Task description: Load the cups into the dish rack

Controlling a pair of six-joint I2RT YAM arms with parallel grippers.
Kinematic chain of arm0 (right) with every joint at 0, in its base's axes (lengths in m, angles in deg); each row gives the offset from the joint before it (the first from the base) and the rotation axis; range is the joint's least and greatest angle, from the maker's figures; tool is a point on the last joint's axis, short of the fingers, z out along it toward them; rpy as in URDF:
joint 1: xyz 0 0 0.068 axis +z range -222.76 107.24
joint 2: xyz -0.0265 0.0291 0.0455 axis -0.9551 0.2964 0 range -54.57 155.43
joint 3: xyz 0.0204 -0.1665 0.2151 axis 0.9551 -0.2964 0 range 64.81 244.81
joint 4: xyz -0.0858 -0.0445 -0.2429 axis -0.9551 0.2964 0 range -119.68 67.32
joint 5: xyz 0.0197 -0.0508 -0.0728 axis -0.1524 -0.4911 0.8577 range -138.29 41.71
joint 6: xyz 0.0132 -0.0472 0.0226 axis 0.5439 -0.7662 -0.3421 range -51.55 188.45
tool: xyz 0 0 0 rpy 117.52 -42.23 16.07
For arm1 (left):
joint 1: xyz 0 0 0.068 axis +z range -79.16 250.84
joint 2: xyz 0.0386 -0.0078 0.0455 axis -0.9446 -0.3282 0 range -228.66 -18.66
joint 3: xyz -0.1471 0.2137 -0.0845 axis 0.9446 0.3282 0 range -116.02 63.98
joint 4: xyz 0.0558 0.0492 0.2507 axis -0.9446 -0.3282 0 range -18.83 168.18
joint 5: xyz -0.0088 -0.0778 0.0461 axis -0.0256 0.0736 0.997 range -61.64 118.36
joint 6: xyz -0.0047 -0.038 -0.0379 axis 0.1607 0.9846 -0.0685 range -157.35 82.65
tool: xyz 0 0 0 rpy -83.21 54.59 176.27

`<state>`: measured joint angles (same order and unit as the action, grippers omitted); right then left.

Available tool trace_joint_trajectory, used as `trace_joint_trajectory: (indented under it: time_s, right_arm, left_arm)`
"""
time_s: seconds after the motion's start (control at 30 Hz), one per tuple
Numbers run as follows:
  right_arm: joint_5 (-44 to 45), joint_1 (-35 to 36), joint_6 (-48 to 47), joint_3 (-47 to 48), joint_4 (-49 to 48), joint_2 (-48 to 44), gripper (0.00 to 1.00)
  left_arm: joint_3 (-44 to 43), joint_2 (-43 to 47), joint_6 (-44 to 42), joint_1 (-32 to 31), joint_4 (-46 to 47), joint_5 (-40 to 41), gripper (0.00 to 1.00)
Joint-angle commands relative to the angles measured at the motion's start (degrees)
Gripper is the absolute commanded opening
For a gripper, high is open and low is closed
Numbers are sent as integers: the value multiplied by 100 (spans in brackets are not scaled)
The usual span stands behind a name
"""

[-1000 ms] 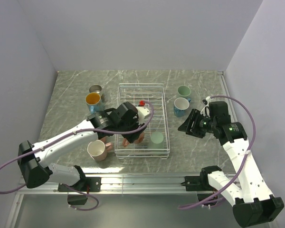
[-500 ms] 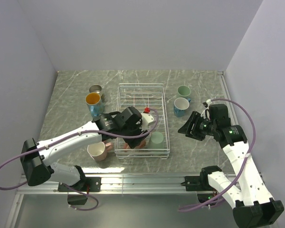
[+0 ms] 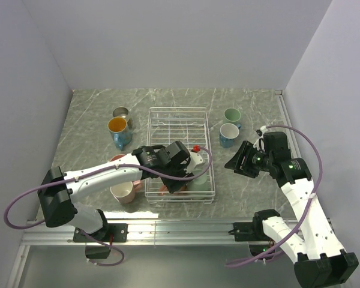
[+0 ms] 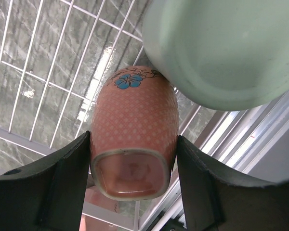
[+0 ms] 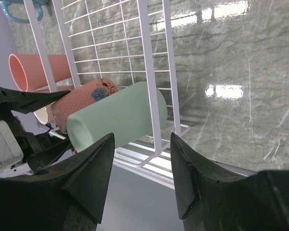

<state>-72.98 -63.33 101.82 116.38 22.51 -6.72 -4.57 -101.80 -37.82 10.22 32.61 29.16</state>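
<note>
The marbled desk [image 3: 252,102] carries the dish rack [image 3: 179,111]. A grey cup [image 3: 120,112], an orange-lined cup [image 3: 118,127] and a pale cup [image 3: 122,190] stand to its left, and a mint cup [image 3: 232,114] and a blue cup [image 3: 228,135] to its right.

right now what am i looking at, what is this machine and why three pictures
These are two robot arms bolted at the near edge of a table, each ending in a two-fingered pincer. The wide picture comes from a camera fixed above and behind them; the other two come from a camera on each wrist, so each shows its own fingers. On the table stands a white wire rack, with loose cups either side, such as a blue cup on the right and a cream cup on the left. The left pincer is closed on a pink cup with a blue flower, inside the rack, right beside a green cup. The right pincer hangs open and empty, just right of the rack.
</note>
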Motion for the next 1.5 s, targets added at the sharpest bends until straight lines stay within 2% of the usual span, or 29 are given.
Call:
trace_joint_trajectory:
  time_s: [0.0,0.03,0.07,0.13,0.23,0.27,0.47,0.77,1.03,1.2,1.47]
  right_arm:
    - [17,-20,-41,-42,-138,-4,57]
    - [17,-20,-49,-51,-147,13,57]
    - [8,-20,-58,-59,-147,22,57]
    - [17,-20,-67,-86,-165,39,57]
    - [8,-20,-76,-103,-200,57,57]
    - [8,-29,-84,-95,-208,66,57]
    - [34,-20,-146,-24,-217,171,57]
    - [104,-20,-181,2,-200,171,57]
    - [297,-20,-348,898,-103,592,57]
    - [1158,-20,-348,1521,55,997,58]
    - [2450,-11,-436,2137,55,2359,58]
  left_arm:
    - [-307,34,-85,-134,-93,-194,34]
    - [-351,51,-94,-134,-128,-185,41]
    - [-369,52,-94,-134,-128,-211,52]
    - [-439,60,-102,-134,-198,-229,62]
    - [-536,43,-85,-134,-251,-299,69]
    - [-554,25,-76,-134,-295,-326,74]
    - [-694,-36,-85,-204,-410,-466,86]
    - [-931,-116,3,-284,-612,-335,87]
    - [-1608,384,600,-266,-709,-369,88]
    - [-1722,886,1013,-99,-437,-774,91]
    - [-1898,1668,1356,542,-313,-993,92]
